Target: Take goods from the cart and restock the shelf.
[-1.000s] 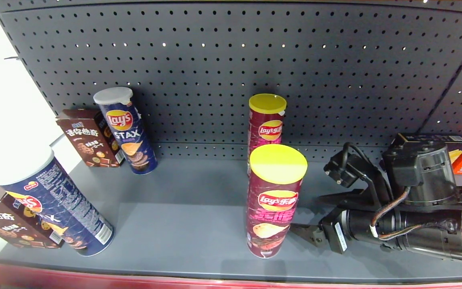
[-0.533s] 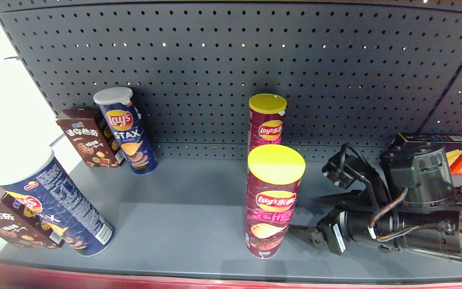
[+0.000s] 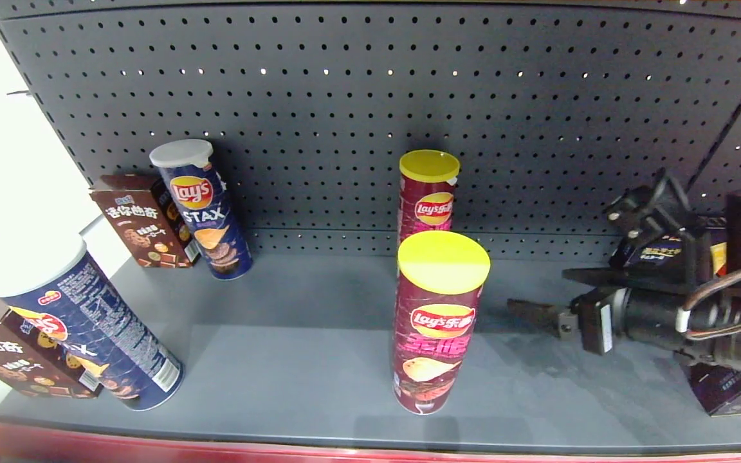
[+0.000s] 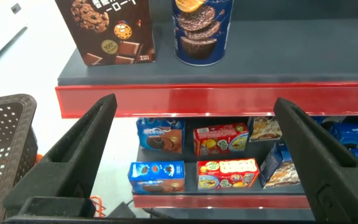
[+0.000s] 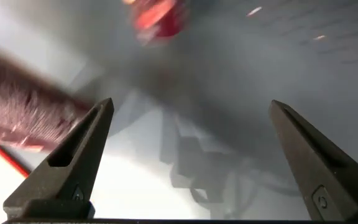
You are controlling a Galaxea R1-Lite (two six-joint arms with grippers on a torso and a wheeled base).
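The front red can (image 3: 438, 321) stands upright near the front edge of the shelf (image 3: 293, 360), in line with the rear red can (image 3: 428, 193), which stands against the pegboard (image 3: 345, 96); the two are close but apart. It looks like a light cardboard tube: stiff along its length, likely to dent under a hard squeeze, with a glossy wall that could slip between hard fingers. Being tall on a narrow base, it would tip at a nudge near the top. The best hold is probably across the body at about mid-height, with a finger on each opposite side. The yellow lid (image 3: 444, 262) is a poor place to grip, since a plastic cap may pop off. The right gripper (image 3: 538, 292) lies level to the can's right, pointing at it but clear of it, with its jaws spread wide and nothing between them. To the left, well apart, a blue can (image 3: 200, 206) and a brown box (image 3: 142, 222) stand at the back, and a second blue can (image 3: 87, 328) stands at the front corner. The left gripper (image 4: 194, 101) hangs lower, in front of the shelf's red edge, with its jaws also spread and empty. A dark perforated basket (image 4: 5, 143) sits just off to one side of it.
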